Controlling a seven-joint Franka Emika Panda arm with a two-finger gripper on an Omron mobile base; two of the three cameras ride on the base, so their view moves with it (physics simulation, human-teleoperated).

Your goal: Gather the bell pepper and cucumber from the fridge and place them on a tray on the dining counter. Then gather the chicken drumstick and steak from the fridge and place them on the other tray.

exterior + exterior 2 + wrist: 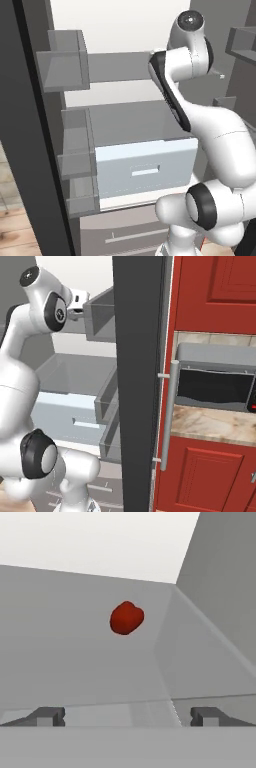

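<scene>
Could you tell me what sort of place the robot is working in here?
A rendered kitchen, it seems: an open fridge with door bins and a pale drawer, a microwave on a stone counter, red cabinets.

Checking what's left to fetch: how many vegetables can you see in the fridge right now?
1: a red bell pepper on the grey fridge shelf, ahead of the open gripper. Others may be hidden.
</scene>
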